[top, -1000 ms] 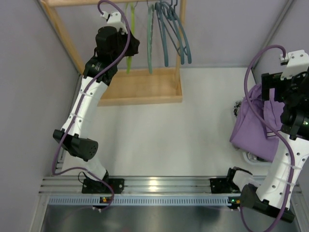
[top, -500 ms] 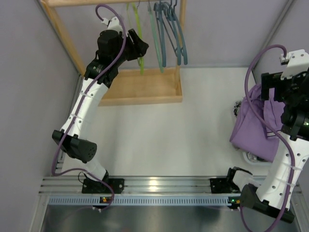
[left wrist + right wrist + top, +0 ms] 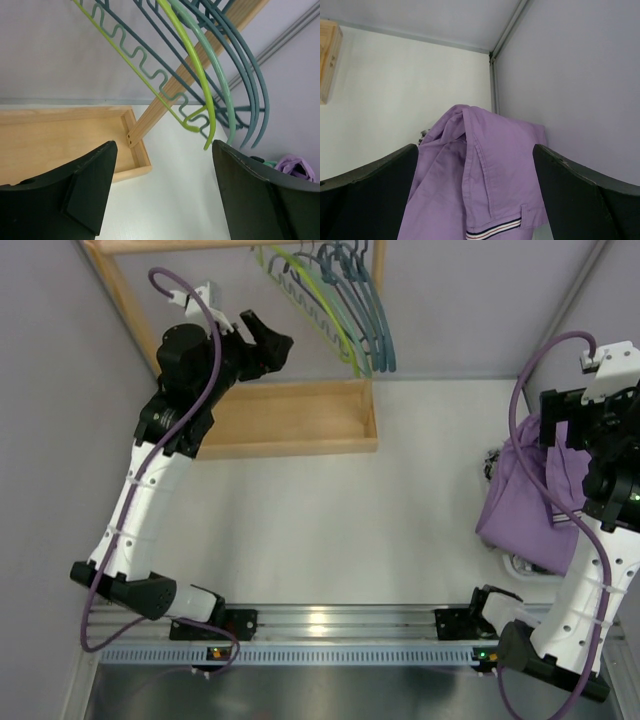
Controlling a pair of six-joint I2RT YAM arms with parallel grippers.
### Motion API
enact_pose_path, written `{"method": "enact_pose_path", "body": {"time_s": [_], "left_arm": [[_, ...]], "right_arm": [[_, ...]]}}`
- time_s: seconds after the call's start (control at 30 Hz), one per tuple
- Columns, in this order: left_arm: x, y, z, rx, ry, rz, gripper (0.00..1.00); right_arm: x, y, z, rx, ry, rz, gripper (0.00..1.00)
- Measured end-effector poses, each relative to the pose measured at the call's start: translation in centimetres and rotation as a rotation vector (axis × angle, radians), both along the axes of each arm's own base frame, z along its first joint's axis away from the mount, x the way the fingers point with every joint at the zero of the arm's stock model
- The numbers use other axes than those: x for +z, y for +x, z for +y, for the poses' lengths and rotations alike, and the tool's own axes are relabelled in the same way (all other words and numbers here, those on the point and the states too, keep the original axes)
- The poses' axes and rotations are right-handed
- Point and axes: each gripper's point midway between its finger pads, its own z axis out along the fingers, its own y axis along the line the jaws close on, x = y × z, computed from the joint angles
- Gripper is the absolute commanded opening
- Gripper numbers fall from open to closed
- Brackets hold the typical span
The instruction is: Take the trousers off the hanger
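Several bare plastic hangers (image 3: 335,300), lime-green (image 3: 192,55) and teal, hang fanned out from the wooden rack's top rail with no cloth on them. My left gripper (image 3: 268,342) (image 3: 162,190) is open just left of them, with nothing between its fingers. The lilac-purple trousers (image 3: 520,500) (image 3: 485,175) lie heaped at the table's right side. My right gripper (image 3: 475,195) hovers open above that heap, its fingers apart on either side and not touching the cloth. A sliver of green cloth (image 3: 270,163) shows beside the purple.
The rack's wooden base tray (image 3: 290,420) sits at the back left, and its slanted post (image 3: 200,65) runs behind the hangers. A white basket rim (image 3: 520,562) peeks from under the purple heap. Grey walls close in on both sides.
My left gripper opened, let go of the lime-green hanger and drew back to the left. The hangers swung and fanned out to the right. The right arm has not moved.
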Motion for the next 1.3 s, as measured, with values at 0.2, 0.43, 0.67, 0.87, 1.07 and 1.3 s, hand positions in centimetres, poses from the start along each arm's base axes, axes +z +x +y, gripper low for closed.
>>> {"method": "enact_pose_path", "body": {"time_s": [0.2, 0.43, 0.67, 0.87, 1.07, 1.3], "left_arm": [[-0.1, -3.4, 2.4, 0.013, 0.0, -0.024, 0.99], [-3.8, -4.8, 9.1, 0.13, 0.101, 0.005, 0.99], [-14.5, -6.3, 12.6, 0.13, 0.414, 0.244, 0.99], [-22.8, -9.6, 13.2, 0.038, 0.538, 0.498, 0.98], [-22.0, -12.1, 14.3, 0.046, 0.561, 0.478, 0.99], [-19.6, -13.1, 15.3, 0.079, 0.533, 0.422, 0.99]], "right_arm": [[0.0, 0.1, 0.6, 0.025, 0.023, -0.005, 0.99], [0.0, 0.4, 3.1, 0.133, 0.121, -0.018, 0.99], [-5.1, 0.8, 6.1, 0.241, 0.303, 0.089, 1.0], [-13.0, 1.1, 10.0, 0.33, 0.366, 0.279, 0.99], [-17.8, -0.2, 12.9, 0.396, 0.35, 0.383, 0.99], [-17.3, -0.4, 13.5, 0.412, 0.319, 0.346, 1.0]]}}
